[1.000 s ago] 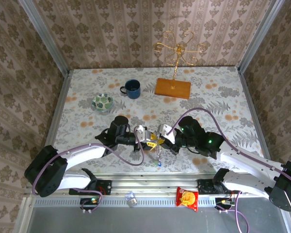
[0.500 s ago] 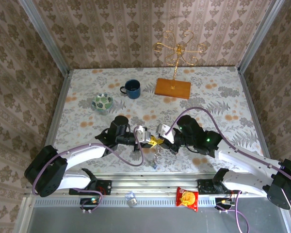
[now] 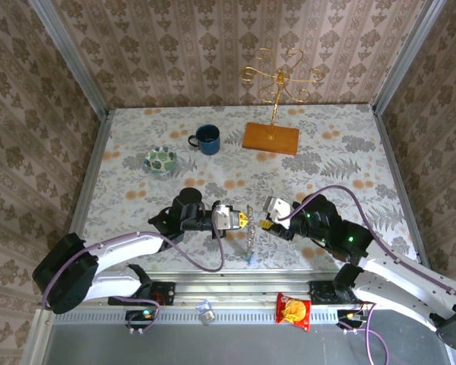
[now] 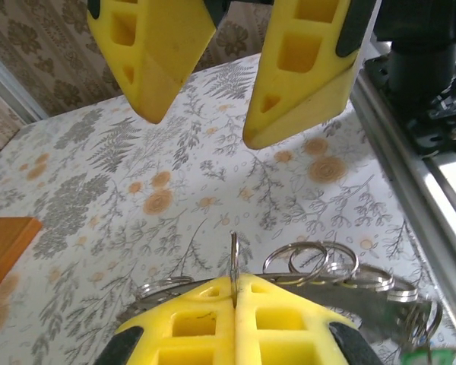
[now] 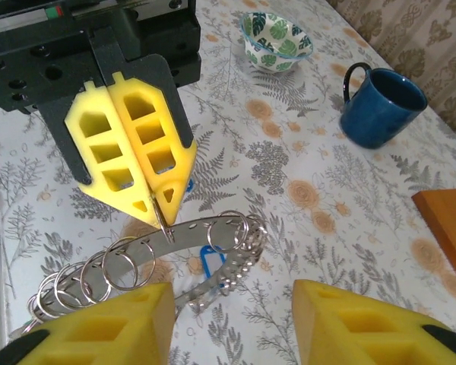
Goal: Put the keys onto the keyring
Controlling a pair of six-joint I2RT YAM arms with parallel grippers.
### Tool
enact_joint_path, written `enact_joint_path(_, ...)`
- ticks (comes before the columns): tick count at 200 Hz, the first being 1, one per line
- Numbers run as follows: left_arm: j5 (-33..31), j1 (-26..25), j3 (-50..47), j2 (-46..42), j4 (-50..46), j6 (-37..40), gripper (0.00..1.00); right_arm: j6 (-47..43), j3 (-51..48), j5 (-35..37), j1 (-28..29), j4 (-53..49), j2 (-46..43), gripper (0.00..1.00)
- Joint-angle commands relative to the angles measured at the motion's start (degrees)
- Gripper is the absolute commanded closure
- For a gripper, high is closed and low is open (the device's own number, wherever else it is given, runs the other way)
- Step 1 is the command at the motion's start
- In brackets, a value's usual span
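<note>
The keyring (image 5: pixel 213 228), a silvery perforated loop strung with several small split rings, hangs over the table's near edge (image 3: pixel 250 232). My left gripper (image 3: pixel 241 220) is shut on one of its small rings (image 4: pixel 234 258), yellow fingers (image 5: pixel 133 152) pressed together. A blue key tag (image 5: pixel 210 263) lies under the loop, also seen from above (image 3: pixel 250 259). A green tag corner (image 4: pixel 428 356) peeks out low on the right. My right gripper (image 3: pixel 267 219) stands open just right of the keyring, its fingers (image 5: pixel 99 327) wide apart and holding nothing.
A blue mug (image 3: pixel 207 139) and a green-patterned bowl (image 3: pixel 160 160) stand at the back left. A wooden base (image 3: pixel 270 138) with a gold wire stand (image 3: pixel 281 76) is at the back centre. The metal front rail (image 3: pixel 235 293) runs just below the keyring.
My right gripper has pulled back to the right, away from the left gripper and keyring, and now stands open. The left gripper has closed and now holds the keyring.
</note>
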Motion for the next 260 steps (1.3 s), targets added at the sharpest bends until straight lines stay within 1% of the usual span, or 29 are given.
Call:
enact_joint_path(1, -2.5, -0.6, -0.3, -1.6, 3.2, 3.0, 1.0, -3.1, -0.1, -0.3, -0.2, -0.3, 0.4, 0.59)
enact_joint_path(25, -2.5, -0.9, -0.3, -1.7, 3.1, 3.3, 1.0, -3.9, 0.2, -2.0, 0.0, 0.5, 2.0, 0.66)
enact_joint_path(54, -2.6, -1.1, -0.4, -1.8, 3.2, 3.8, 1.0, -4.3, 0.6, -3.8, 0.3, 2.0, 4.0, 0.71)
enact_joint_path(106, -1.9, -1.2, -0.5, -1.5, 3.1, 3.5, 1.0, -4.3, 0.7, -3.4, 0.6, 4.6, 6.2, 0.7)
enact_joint_path(129, -3.6, -1.1, 0.0, -1.2, 2.6, 1.4, 1.0, -1.6, 0.9, 1.2, 0.6, 4.6, 6.0, 0.68)
enact_joint_path(150, -4.0, -1.1, 1.4, -0.4, -0.2, -0.5, 1.0, 2.6, 1.2, 4.9, 0.5, 2.5, 4.8, 0.65)
enact_joint_path(165, -2.9, -1.0, 2.0, 0.2, -1.5, -0.5, 1.0, 9.8, 1.9, 7.3, 0.5, -0.3, 4.2, 0.62)
enact_joint_path(173, -2.7, -1.1, 1.8, 0.2, -1.1, -0.5, 1.0, 17.0, 3.6, 11.2, 0.5, -3.5, 4.8, 0.59)
enact_joint_path(179, -2.6, -1.1, 1.6, 0.3, -0.4, -0.7, 1.0, 24.4, 5.3, 14.2, 0.4, -6.3, 5.4, 0.58)
enact_joint_path(185, -2.7, -1.0, 1.3, 0.3, 0.4, -0.8, 1.0, 30.5, 6.7, 14.6, 0.1, -9.5, 6.1, 0.57)
enact_joint_path(200, -2.6, -1.2, 0.5, 0.3, 2.4, -0.8, 1.0, 42.7, 8.5, 9.8, -0.5, -13.7, 6.9, 0.55)
enact_joint_path(209, -2.7, -1.2, 0.0, 0.4, 4.0, -0.8, 1.0, 49.5, 8.6, 6.2, -0.7, -13.9, 7.3, 0.54)
enact_joint_path(235, -2.5, -1.2, -0.6, 0.8, 6.6, -0.9, 1.0, 65.5, 5.3, -6.6, -2.3, -6.7, 8.2, 0.51)
enact_joint_path(260, -2.4, -1.2, -0.9, 0.7, 7.7, -1.1, 1.0, 75.3, 2.0, -16.7, -6.4, -0.7, 9.4, 0.51)
